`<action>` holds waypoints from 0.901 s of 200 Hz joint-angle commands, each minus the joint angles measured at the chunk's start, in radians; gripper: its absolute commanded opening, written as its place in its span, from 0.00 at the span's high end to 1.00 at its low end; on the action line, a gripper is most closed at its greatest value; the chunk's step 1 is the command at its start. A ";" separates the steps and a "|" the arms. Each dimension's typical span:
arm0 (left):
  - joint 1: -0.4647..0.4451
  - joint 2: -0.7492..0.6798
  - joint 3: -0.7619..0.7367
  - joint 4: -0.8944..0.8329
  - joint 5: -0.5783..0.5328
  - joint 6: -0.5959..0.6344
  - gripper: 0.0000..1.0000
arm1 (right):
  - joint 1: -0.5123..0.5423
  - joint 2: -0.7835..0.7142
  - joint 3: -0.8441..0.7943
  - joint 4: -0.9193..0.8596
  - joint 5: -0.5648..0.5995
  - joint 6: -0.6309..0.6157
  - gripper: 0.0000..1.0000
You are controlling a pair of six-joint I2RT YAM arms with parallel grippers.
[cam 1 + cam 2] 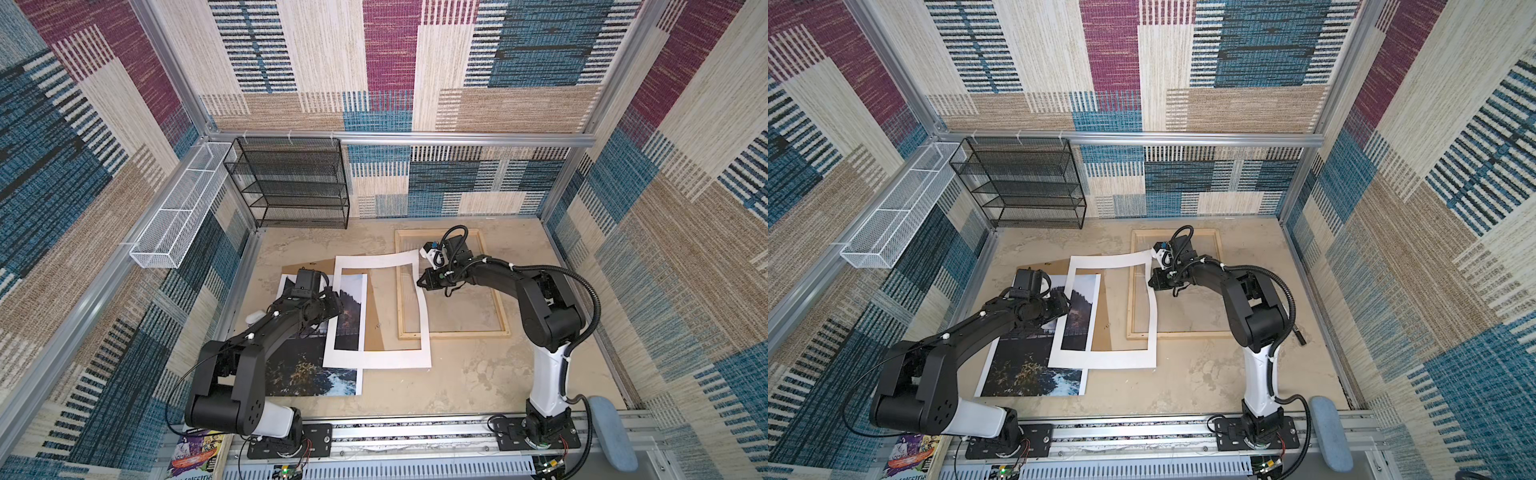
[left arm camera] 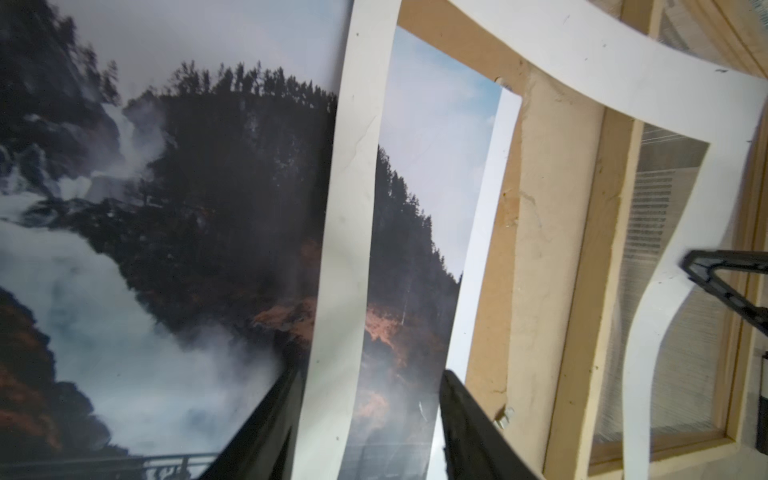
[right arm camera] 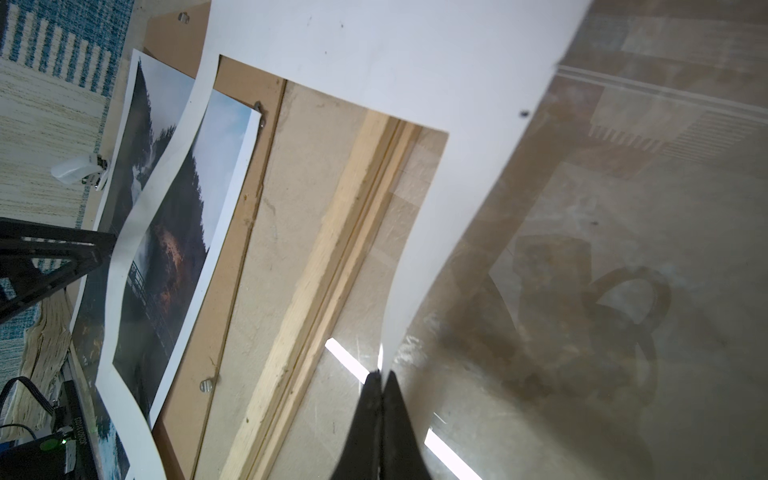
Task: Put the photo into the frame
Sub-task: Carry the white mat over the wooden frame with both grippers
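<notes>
Right gripper is pinching the rt edge of the white mat w/ jaws pressed together, holding that side bowed up over the left strip of the frame, which is lying flat center-right in both top views. Left gripper is sitting w/ fingers spread, straddling the mat's left strip over the photo. Photo's lying left of center, outside the frame, partly under the mat & overlapping the brown backing board.
</notes>
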 commanded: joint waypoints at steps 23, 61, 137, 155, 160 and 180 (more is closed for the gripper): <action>0.001 -0.074 -0.021 0.040 0.061 0.019 0.47 | -0.001 -0.012 0.004 0.024 0.007 -0.003 0.98; 0.001 -0.094 -0.023 0.059 0.100 0.016 0.51 | -0.006 -0.029 -0.006 0.043 -0.027 0.001 0.98; 0.001 -0.150 -0.040 0.110 0.144 -0.019 0.57 | -0.056 -0.087 -0.053 0.101 -0.109 0.024 0.98; 0.001 -0.153 -0.046 0.139 0.173 -0.042 0.58 | -0.069 -0.110 -0.078 0.132 -0.144 0.030 0.98; 0.001 -0.153 -0.050 0.150 0.184 -0.049 0.58 | -0.073 -0.118 -0.086 0.142 -0.153 0.031 0.98; 0.001 -0.149 -0.071 0.218 0.224 -0.094 0.59 | -0.080 -0.143 -0.102 0.161 -0.176 0.033 0.98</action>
